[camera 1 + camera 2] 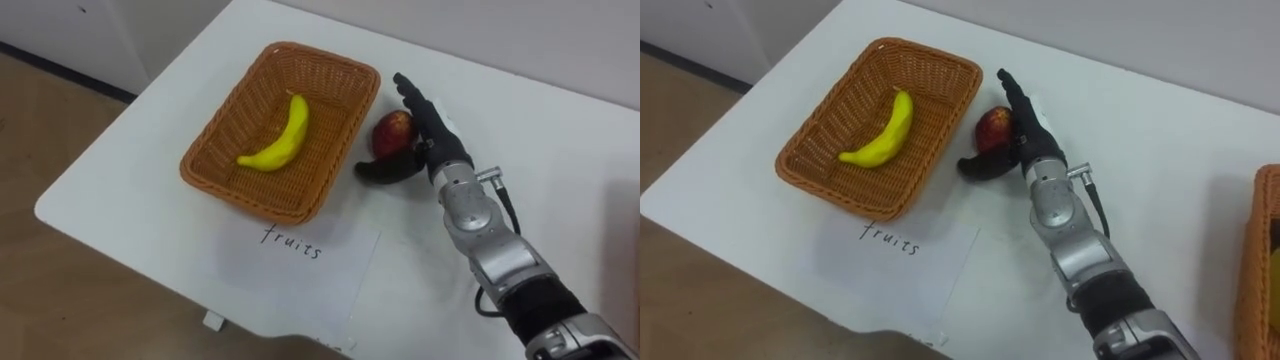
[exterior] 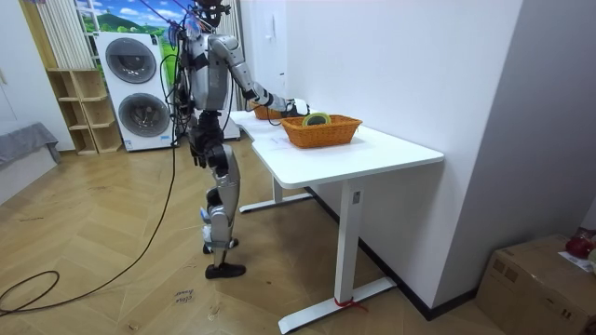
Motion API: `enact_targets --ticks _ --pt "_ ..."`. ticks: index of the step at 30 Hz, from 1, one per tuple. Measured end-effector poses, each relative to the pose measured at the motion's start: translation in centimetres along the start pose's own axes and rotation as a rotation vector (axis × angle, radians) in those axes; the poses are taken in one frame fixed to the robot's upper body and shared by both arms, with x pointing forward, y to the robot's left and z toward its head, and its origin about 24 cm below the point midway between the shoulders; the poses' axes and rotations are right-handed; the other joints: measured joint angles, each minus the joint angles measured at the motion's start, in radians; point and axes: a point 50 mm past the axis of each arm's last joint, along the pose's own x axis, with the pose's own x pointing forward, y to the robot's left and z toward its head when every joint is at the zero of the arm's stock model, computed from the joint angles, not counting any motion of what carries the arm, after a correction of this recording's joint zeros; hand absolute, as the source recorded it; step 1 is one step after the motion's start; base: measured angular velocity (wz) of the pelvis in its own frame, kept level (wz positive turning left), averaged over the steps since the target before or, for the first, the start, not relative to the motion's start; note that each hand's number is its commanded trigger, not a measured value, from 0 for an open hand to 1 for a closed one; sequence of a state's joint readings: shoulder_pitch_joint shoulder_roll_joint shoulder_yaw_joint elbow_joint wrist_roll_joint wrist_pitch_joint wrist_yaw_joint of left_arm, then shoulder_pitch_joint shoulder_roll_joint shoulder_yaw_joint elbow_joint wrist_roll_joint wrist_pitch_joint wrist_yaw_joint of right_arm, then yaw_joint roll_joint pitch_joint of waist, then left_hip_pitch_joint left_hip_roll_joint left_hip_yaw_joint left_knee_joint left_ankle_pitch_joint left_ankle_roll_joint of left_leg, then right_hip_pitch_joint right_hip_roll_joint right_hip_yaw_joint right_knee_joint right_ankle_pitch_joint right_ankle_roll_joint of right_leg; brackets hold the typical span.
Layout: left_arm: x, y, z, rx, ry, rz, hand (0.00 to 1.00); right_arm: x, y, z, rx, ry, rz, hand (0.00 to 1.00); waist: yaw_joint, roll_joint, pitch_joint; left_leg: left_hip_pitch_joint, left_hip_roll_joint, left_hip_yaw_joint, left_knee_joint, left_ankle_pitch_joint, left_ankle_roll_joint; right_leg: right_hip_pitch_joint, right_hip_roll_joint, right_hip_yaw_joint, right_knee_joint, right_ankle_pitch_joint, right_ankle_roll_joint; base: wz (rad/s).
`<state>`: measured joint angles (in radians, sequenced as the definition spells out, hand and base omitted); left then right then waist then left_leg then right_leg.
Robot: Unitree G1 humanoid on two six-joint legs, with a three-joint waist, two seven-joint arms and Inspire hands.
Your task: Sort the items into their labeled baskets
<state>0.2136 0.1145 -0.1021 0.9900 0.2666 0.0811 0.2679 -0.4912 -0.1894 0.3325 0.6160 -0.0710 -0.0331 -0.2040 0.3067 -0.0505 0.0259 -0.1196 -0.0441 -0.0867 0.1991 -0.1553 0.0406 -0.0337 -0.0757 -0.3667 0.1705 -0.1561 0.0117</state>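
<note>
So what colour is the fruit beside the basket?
Red with a yellowish patch; the apple shows best in the left eye view.

A curved yellow banana (image 1: 282, 137) lies lengthwise on the bottom of a rectangular brown wicker basket (image 1: 215, 175). A round red apple (image 1: 393, 130) rests on the white table (image 1: 120, 200) just beside that basket's right rim. A second wicker basket (image 1: 1254, 290) stands well apart to the right.

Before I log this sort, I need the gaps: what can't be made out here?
Second basket: right eye view, cut off by the right edge.
Its contents: room view, too small to name.
Apple: whether the right robot hand touches it; fingers hide that side.
</note>
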Motion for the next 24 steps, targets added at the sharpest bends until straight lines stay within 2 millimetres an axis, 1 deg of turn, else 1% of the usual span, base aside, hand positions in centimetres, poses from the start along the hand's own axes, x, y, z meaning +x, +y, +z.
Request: enact_targets --ticks 9,15,16,17,18,19,20,24 --pt "0.17 0.65 0.61 -0.001 -0.026 0.019 0.00 0.01 -0.16 -0.02 -0.024 -0.004 -0.005 0.00 -0.002 -0.003 -0.0008 -0.010 0.000 0.000 0.005 0.000 0.000 -0.008 0.000 0.001 0.000 0.000 0.000 0.00" --pt "0.18 0.75 0.57 0.001 -0.026 0.022 0.00 0.01 -0.17 -0.03 -0.024 -0.003 -0.003 0.00 -0.002 -0.002 -0.0008 -0.011 0.000 -0.003 0.004 0.000 0.000 -0.008 0.000 -0.001 0.001 0.000 0.000 0.00" --pt "0.18 0.75 0.57 0.001 -0.026 0.022 0.00 0.01 -0.17 -0.03 -0.024 -0.003 -0.003 0.21 -0.002 -0.002 -0.0008 -0.011 0.000 -0.003 0.004 0.000 0.000 -0.008 0.000 -0.002 0.001 0.000 0.000 0.00" --pt "0.18 0.76 0.59 0.003 -0.026 0.023 0.00 0.01 -0.17 -0.04 -0.024 -0.003 0.000 0.46 -0.002 -0.002 -0.0008 -0.011 0.000 -0.004 0.004 0.000 0.000 -0.008 0.000 -0.003 0.000 0.000 0.000 0.00" --pt "0.18 0.76 0.61 0.004 -0.027 0.023 0.00 0.01 -0.17 -0.05 -0.025 -0.003 0.005 0.67 -0.004 -0.002 -0.0008 -0.012 -0.001 -0.005 0.004 0.000 0.000 -0.008 0.000 -0.004 0.000 0.000 0.000 0.00" --pt "0.19 0.76 0.62 0.005 -0.027 0.023 0.00 0.01 -0.19 -0.07 -0.026 -0.002 0.007 0.71 -0.004 -0.002 -0.0008 -0.012 -0.001 -0.005 0.004 0.000 0.000 -0.008 0.000 -0.004 0.000 0.000 0.000 0.00" --pt "0.19 0.77 0.61 0.006 -0.026 0.023 0.00 0.00 -0.24 -0.15 -0.029 0.001 0.009 0.99 -0.004 -0.002 -0.0009 -0.012 -0.001 -0.005 0.004 0.000 0.000 -0.008 0.000 -0.004 0.000 0.000 0.000 0.00" --pt "0.19 0.78 0.56 0.008 -0.021 0.024 0.00 0.02 -0.61 -0.24 -0.056 0.000 -0.002 1.00 -0.004 -0.003 -0.0014 -0.012 -0.001 -0.004 0.004 0.000 0.000 -0.007 0.000 -0.004 0.000 0.000 0.000 0.00"
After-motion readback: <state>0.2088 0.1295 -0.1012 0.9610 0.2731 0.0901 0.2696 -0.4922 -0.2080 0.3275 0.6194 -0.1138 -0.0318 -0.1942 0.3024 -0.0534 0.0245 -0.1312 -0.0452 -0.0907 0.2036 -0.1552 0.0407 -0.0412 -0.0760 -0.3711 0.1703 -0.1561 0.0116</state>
